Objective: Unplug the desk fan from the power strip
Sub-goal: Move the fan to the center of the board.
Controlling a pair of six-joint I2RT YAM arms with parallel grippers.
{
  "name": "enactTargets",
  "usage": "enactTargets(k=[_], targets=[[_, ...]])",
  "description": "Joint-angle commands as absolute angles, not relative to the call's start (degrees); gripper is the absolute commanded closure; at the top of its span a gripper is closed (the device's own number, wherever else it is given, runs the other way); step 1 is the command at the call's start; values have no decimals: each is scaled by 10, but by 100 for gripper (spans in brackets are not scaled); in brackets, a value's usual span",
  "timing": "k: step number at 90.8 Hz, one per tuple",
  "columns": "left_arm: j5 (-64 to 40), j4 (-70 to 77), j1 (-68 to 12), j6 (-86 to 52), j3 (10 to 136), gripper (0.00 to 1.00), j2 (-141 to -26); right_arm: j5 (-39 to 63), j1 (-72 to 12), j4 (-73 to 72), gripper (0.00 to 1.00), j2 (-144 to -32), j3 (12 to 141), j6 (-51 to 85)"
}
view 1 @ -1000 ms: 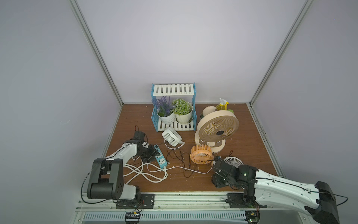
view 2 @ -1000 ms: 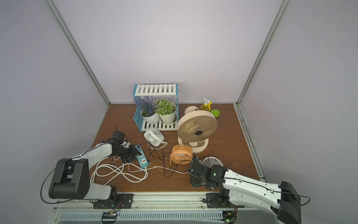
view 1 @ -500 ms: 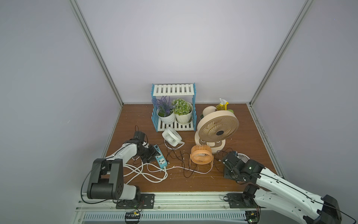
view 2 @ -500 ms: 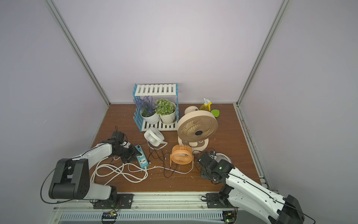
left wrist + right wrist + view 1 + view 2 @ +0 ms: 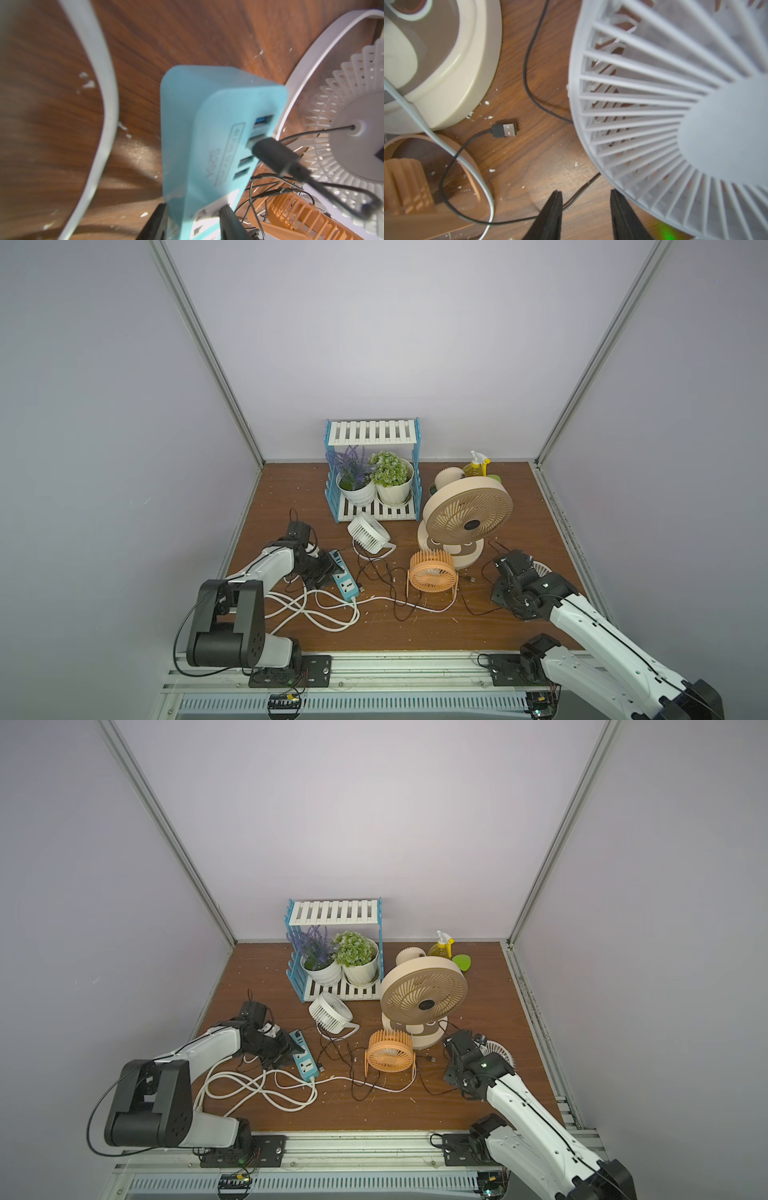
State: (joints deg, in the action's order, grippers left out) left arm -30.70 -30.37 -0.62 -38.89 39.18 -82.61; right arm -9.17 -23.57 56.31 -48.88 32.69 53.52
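Four fans: large beige round fan [image 5: 467, 512], orange grille fan [image 5: 432, 576], white upright fan [image 5: 368, 531], white flat-lying fan [image 5: 675, 104]. One teal-blue power strip [image 5: 345, 580] bar, toward the left edge of the brown wooden desk [image 5: 415, 630], clamped by the left gripper [image 5: 193, 220]. Two black USB plugs: seated plug [image 5: 276, 154], loose plug [image 5: 505, 131]. Next, the open, empty right gripper [image 5: 585, 193] likely picks up the loose plug.

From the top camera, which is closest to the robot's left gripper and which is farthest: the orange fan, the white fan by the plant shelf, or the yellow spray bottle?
1. White fan: just behind the left gripper, near the shelf.
2. Orange fan: in the middle, toward the front.
3. Spray bottle: far back by the wall.
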Motion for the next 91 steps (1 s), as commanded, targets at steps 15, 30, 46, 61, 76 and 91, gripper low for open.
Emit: enactTargets(k=[15, 30, 46, 61, 76, 91], targets=[[-143, -309, 12, -394, 355, 57, -860, -12, -252, 582, 52, -430, 378, 439], [-145, -308, 12, -394, 354, 57, -862, -16, -327, 635, 49, -366, 421, 429], [-145, -307, 12, -394, 355, 57, -862, -26, -451, 600, 46, -435, 488, 385], [-147, -307, 11, -393, 355, 57, -863, -65, -551, 555, 45, -608, 605, 309], [-148, -306, 11, -392, 355, 57, -863, -43, -572, 508, 45, -775, 709, 252], [-148, -306, 11, -393, 355, 57, -863, -1, -576, 481, 45, -931, 797, 242]])
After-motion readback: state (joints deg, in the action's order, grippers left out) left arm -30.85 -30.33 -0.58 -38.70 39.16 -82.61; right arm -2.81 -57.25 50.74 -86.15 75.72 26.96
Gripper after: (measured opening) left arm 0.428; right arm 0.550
